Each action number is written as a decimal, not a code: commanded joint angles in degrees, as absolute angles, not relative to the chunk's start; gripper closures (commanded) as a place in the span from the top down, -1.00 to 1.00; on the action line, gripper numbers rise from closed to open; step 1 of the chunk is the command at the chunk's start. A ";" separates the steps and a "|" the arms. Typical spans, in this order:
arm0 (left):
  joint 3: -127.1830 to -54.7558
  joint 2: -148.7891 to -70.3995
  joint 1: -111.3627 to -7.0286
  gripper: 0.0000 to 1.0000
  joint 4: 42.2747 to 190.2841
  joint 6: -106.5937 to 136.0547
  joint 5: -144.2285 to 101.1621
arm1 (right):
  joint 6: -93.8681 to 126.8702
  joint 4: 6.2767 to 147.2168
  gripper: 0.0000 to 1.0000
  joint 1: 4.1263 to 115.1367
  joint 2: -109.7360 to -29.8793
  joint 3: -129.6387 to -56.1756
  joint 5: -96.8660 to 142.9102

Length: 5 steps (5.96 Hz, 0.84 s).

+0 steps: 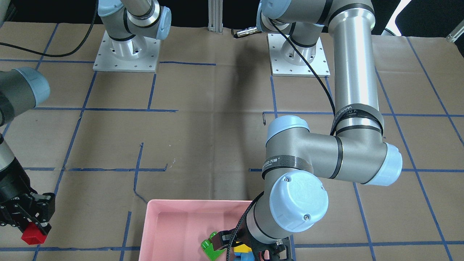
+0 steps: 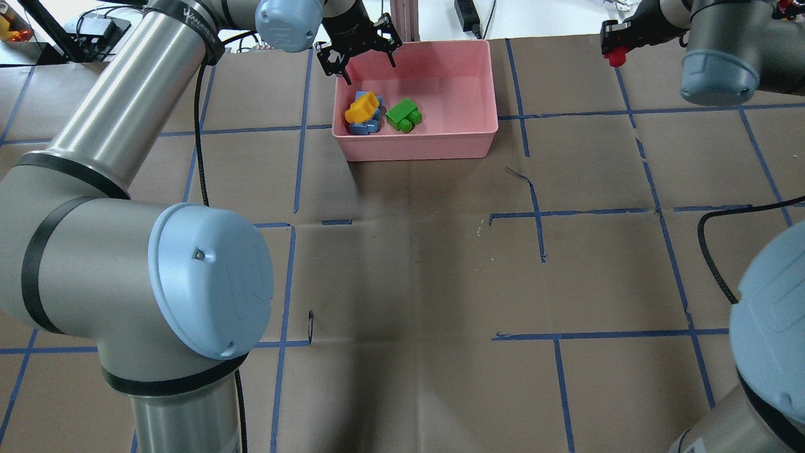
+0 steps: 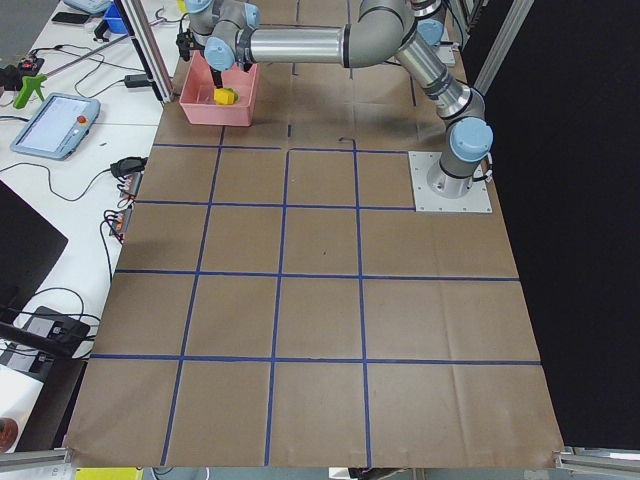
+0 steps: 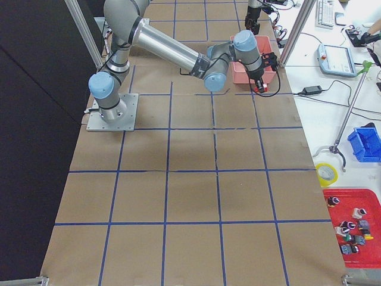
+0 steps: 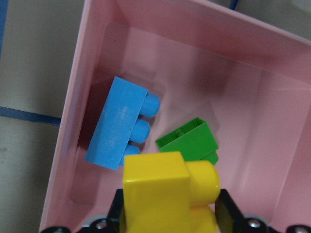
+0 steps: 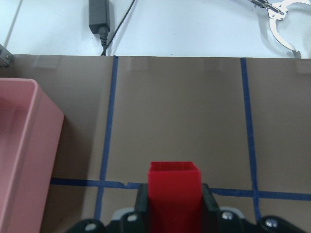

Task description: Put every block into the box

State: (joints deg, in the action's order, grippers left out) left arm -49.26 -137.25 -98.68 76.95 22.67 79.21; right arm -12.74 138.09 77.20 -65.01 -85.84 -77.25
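item 1. left gripper [image 2: 370,70]: fingers spread wide, nothing between them in the overhead view; hangs above the left half of the box [image 2: 440,146].
- yellow brick [image 2: 363,108]: straight below this gripper, out of its grasp, just released and falling towards the box floor. in the wrist view it fills the bottom centre, with a dark finger on either side.
- blue brick: three studs, on the box floor just beside the left wall, studs turned to the right; its near end is partly hidden from view by the yellow brick.
- green brick [image 2: 404,115]: on the box floor, just right of the blue and yellow pair, below and to the right of the gripper.

item 2. right gripper [image 6: 174,199]: closed on the red brick [image 1: 33,235], one finger on each flank, the brick sticking out past the fingertips.
- position: over the brown paper table [image 2: 415,264], far side, well to the right of the box and outside it. the box's right wall shows at the left edge of the right wrist view.

item 3. box: pink, on the far side of the table, left of centre; holds two bricks, both in its left half.

item 4. table: brown paper marked with blue tape lines [image 2: 569,212].
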 commanded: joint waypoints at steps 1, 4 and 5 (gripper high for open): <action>-49.39 -132.49 -97.92 1.00 79.52 21.89 81.37 | -7.41 136.76 -0.82 80.32 -64.60 -83.59 -76.20; -53.06 -121.68 -86.79 1.00 95.15 5.61 85.24 | 9.60 137.81 -0.81 90.67 -59.44 -79.04 -76.29; -59.79 -115.81 -85.79 0.99 94.92 2.93 91.78 | 14.28 137.55 -0.80 93.49 -55.76 -74.92 -76.38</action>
